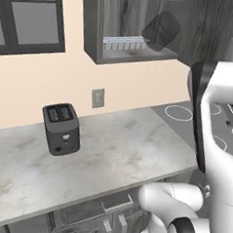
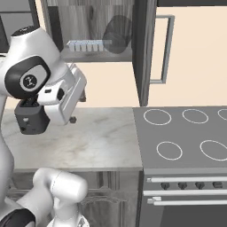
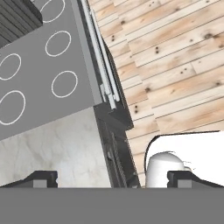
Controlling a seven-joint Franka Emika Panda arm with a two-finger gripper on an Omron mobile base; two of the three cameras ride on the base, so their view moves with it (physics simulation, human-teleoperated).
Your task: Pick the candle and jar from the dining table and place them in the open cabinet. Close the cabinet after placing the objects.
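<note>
Cabinet (image 1: 93,48) shelf: jar (image 1: 161,31) tilted | hand (image 3: 111,178) open, well apart, over counter

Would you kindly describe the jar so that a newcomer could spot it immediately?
Find the open dark wall cabinet above the marble counter. On its shelf, right of the clear ridged tray, lies the jar: a dark grey cylinder, tipped over, far bulkier than the tray.

Hand (image 3: 112,179) empty, fingers wide apart

Jar (image 2: 117,34) tilted on cabinet (image 2: 141,53) shelf
</note>
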